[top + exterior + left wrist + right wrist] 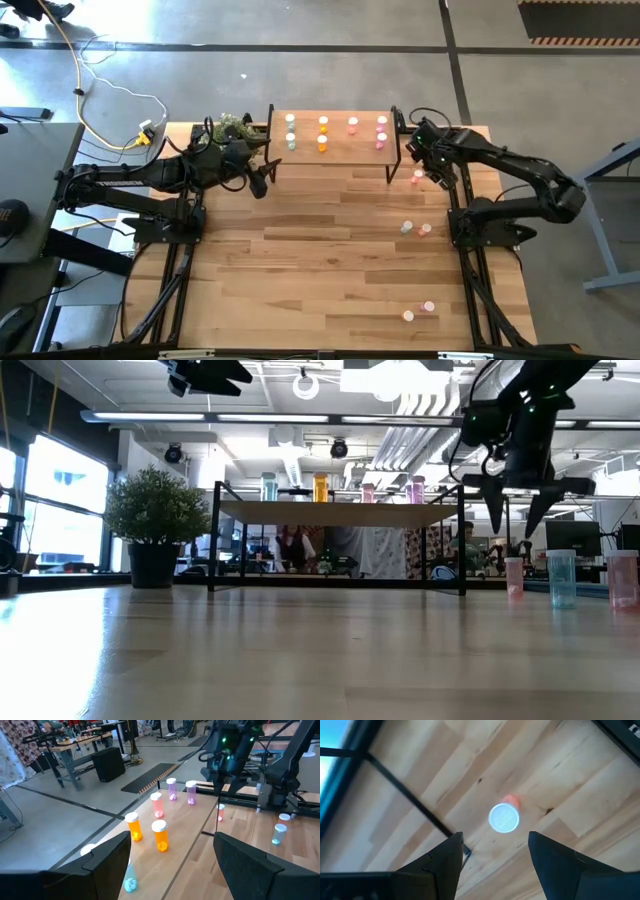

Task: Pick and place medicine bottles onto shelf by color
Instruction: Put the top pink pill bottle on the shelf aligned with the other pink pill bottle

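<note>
My left claw (262, 181) waits just off the shelf's (335, 150) left end, raised above the table (330, 260), its fingers spread wide and holding nothing. I judge it is parked there to stay clear while the other arm works. A small potted plant (232, 124) stands at the table's back edge behind that arm.

The shelf carries seven bottles sorted in columns by colour, two to a column except for a single red-pink one: pale green bottles (290, 131) at the left, then orange bottles (323, 133), then red-pink bottles (352, 124), then pink bottles (381, 132) at the right end. That ordering tells me where each remaining bottle belongs.

My right claw (440, 176) hangs over the table just past the shelf's right legs, pointing down with its fingers apart and empty. Straight under it stands a red-pink bottle (504, 817), upright, its white cap centred between my fingers in the wrist view. I hold the claw that way, I judge, so I can drop down around the cap and close on it.

Farther toward the front, a green bottle (407, 228) and a pink-bodied bottle (425, 230) stand side by side, and two more bottles (418, 311) stand near the front edge, all still to be shelved.
</note>
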